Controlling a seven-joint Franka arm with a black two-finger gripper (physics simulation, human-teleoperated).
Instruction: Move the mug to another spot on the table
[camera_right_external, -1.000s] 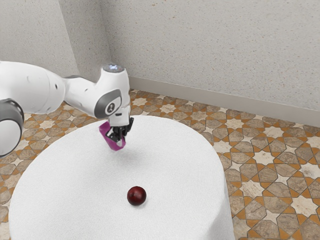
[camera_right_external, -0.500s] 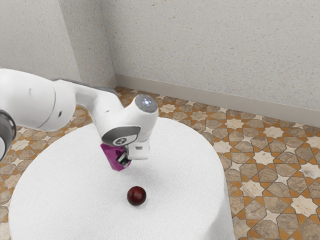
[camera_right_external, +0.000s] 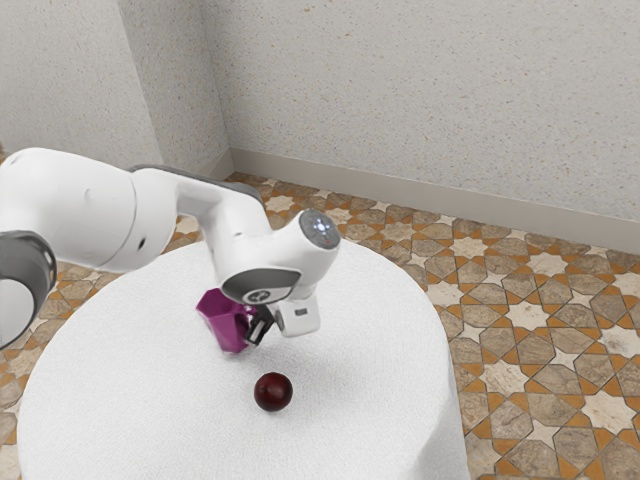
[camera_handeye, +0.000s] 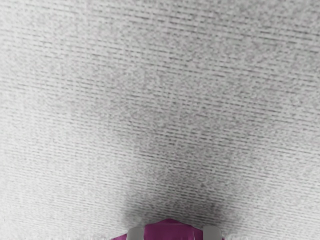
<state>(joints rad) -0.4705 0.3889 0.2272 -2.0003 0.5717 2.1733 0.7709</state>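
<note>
The magenta faceted mug (camera_right_external: 224, 318) is near the middle of the round white table (camera_right_external: 130, 400), low over or on the cloth. My black gripper (camera_right_external: 255, 327) is shut on its side nearest the exterior view's right, under the white hand. In the wrist view a strip of the mug (camera_handeye: 169, 230) shows between two grey fingertips (camera_handeye: 135, 233), with its dark shadow on the cloth just beyond.
A dark red ball (camera_right_external: 273, 391) lies on the cloth a short way in front of the mug, toward the table's front edge. The table's curved edge (camera_right_external: 440, 330) drops to a patterned tile floor on the exterior view's right. Walls stand behind.
My arm has carried the mug from the table's back part toward its middle and lowered it, closer to the red ball. The hand has turned as it went.
</note>
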